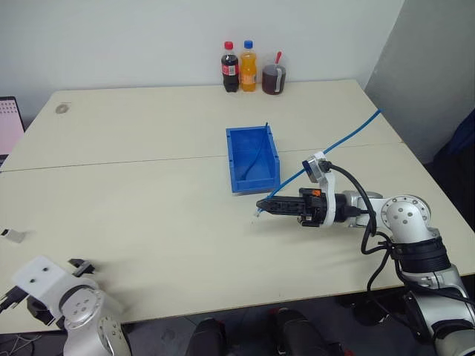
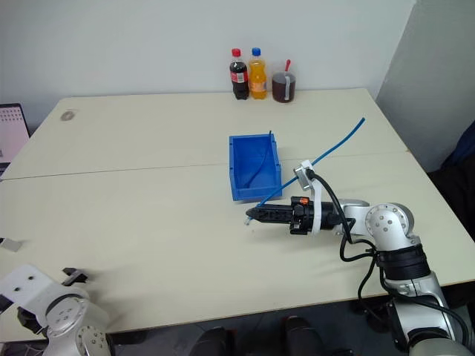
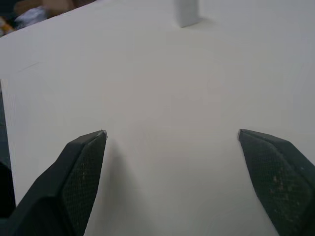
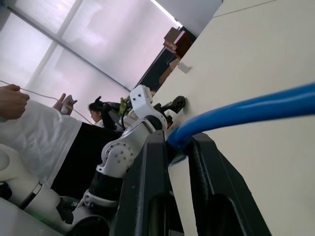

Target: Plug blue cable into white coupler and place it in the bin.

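Head view: the right hand (image 1: 261, 207) pinches the blue cable (image 1: 341, 139) near its plug, just before the bin (image 1: 252, 158). The white coupler (image 1: 15, 236) lies well apart at the counter's (image 1: 148, 215) left edge.

Left wrist view: the left hand (image 3: 172, 135) gapes empty — the coupler (small, light) may skid when grasped.

Right wrist view: the plug could slip from the thin pinch.

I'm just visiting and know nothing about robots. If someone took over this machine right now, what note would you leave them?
Left hand: open, empty, low over the near left table edge.
Right hand: shut on the blue cable near its end, just in front of the bin.
The cable reaches toward the table's far right edge.
White coupler: alone on the table near the left hand.
Done: cable picked up.
Left: grab the coupler, plug the cable in, put both in the bin.
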Action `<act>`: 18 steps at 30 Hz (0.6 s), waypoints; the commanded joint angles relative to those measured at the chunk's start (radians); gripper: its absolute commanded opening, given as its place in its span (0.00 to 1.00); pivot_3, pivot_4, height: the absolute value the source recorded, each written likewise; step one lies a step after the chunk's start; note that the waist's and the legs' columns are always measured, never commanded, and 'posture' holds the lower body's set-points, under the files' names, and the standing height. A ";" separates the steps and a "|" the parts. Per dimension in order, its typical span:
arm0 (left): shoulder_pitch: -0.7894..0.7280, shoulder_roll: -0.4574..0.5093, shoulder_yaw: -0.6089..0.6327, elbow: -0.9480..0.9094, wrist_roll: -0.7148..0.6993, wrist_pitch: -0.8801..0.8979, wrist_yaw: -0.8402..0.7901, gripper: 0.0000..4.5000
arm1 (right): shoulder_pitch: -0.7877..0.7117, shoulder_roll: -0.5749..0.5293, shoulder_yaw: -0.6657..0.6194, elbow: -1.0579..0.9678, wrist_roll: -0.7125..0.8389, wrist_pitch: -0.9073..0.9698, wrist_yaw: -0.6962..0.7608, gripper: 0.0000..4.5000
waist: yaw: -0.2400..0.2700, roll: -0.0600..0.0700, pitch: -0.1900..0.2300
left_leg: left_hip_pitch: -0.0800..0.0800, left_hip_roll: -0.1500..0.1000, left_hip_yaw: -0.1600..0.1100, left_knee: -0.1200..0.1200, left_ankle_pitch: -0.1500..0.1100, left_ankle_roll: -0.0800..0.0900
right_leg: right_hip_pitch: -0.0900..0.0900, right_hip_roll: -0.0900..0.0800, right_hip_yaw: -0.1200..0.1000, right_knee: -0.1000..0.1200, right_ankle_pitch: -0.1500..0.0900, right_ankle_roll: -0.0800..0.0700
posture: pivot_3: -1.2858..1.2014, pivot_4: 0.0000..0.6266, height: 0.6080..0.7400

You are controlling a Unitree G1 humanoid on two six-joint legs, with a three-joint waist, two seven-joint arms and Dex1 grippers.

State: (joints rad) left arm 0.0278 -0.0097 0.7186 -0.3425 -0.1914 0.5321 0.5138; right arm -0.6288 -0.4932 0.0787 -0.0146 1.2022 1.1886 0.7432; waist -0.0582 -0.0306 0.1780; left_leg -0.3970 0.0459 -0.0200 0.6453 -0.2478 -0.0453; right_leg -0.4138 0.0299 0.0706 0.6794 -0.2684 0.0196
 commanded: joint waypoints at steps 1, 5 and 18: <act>-0.066 0.068 0.064 0.110 -0.040 -0.069 -0.016 1.00 | -0.029 0.005 -0.011 -0.013 -0.021 0.013 0.044 0.06 | 0.003 0.000 0.000 | 0.000 0.000 0.000 0.000 0.000 0.000 | 0.000 0.000 0.000 0.000 0.000 0.000 | 0.52 0.24 1.00; -0.164 0.187 0.093 0.272 -0.064 -0.097 -0.045 1.00 | -0.024 0.017 -0.030 -0.023 -0.034 0.018 0.033 0.06 | 0.005 -0.002 -0.001 | -0.001 0.000 -0.001 0.001 0.000 0.000 | 0.000 0.000 -0.001 0.000 0.000 0.000 | 0.52 0.24 1.00; -0.335 0.363 0.067 0.513 -0.043 -0.125 -0.025 1.00 | 0.002 0.034 -0.084 -0.066 -0.030 0.053 -0.010 0.06 | 0.011 -0.004 -0.001 | -0.003 -0.001 -0.002 0.001 0.000 0.000 | -0.001 -0.002 -0.003 -0.001 0.000 0.000 | 0.52 0.24 1.00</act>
State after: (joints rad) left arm -0.2930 0.3260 0.7893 0.1702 -0.2464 0.4271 0.4851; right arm -0.6179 -0.4614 0.0271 -0.0427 1.1591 1.2346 0.7354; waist -0.0471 -0.0346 0.1767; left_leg -0.3999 0.0454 -0.0218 0.6459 -0.2478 -0.0457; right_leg -0.4144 0.0282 0.0678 0.6783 -0.2682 0.0196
